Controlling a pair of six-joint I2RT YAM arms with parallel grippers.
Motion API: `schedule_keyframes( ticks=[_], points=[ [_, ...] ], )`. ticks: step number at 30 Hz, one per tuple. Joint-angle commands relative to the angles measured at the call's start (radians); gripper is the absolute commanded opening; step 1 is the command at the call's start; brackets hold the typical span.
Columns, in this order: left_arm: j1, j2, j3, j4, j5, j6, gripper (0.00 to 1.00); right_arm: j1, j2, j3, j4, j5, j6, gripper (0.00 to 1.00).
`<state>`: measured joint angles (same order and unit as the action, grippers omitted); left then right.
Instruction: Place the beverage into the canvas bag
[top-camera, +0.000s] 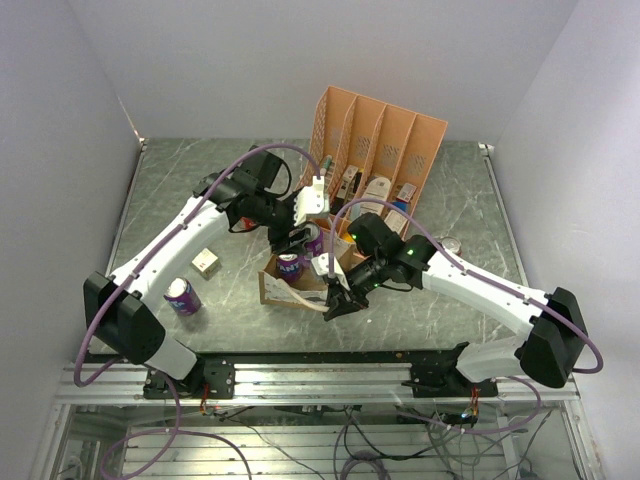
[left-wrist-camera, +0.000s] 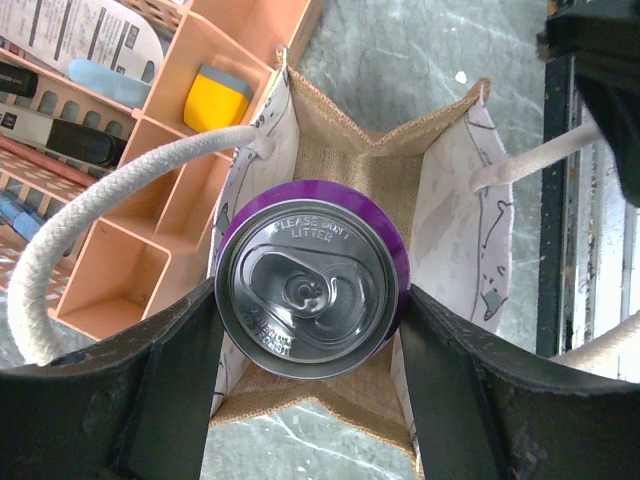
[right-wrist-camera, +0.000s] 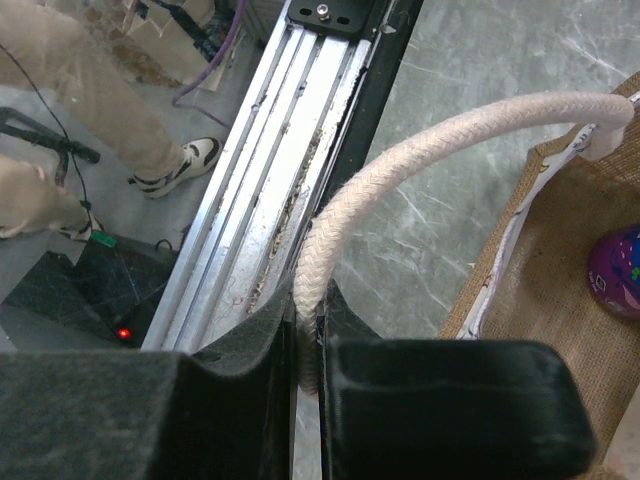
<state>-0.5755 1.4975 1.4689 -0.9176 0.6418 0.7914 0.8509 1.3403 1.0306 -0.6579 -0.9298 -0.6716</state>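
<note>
The canvas bag (top-camera: 275, 292) stands open at the table's middle, just in front of the orange rack. My left gripper (top-camera: 303, 243) is shut on a purple beverage can (top-camera: 313, 239) and holds it upright at the bag's mouth. In the left wrist view the can's silver top (left-wrist-camera: 312, 285) sits between my fingers (left-wrist-camera: 180, 390), above the bag's burlap inside (left-wrist-camera: 440, 200). My right gripper (top-camera: 335, 303) is shut on the bag's near white rope handle (right-wrist-camera: 345, 215) and pulls it toward the front rail. Something purple (right-wrist-camera: 615, 272) shows inside the bag (right-wrist-camera: 545, 300).
The orange slotted file rack (top-camera: 380, 150) with items in its slots stands right behind the bag, also in the left wrist view (left-wrist-camera: 200, 150). A second purple can (top-camera: 182, 297) lies at front left beside a small beige box (top-camera: 206, 262). The metal front rail (right-wrist-camera: 270, 200) runs in front of my right gripper.
</note>
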Motion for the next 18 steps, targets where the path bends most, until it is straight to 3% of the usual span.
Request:
schedule_keyframes(
  ticks=[1, 18],
  points=[
    [-0.019, 0.003, -0.003, 0.105, 0.003, 0.047, 0.07, -0.017, -0.038, -0.024, 0.015, -0.038, 0.01, 0.0],
    [-0.045, 0.064, -0.069, 0.189, -0.018, 0.102, 0.07, -0.075, -0.061, -0.078, 0.058, -0.08, 0.02, 0.0]
  ],
)
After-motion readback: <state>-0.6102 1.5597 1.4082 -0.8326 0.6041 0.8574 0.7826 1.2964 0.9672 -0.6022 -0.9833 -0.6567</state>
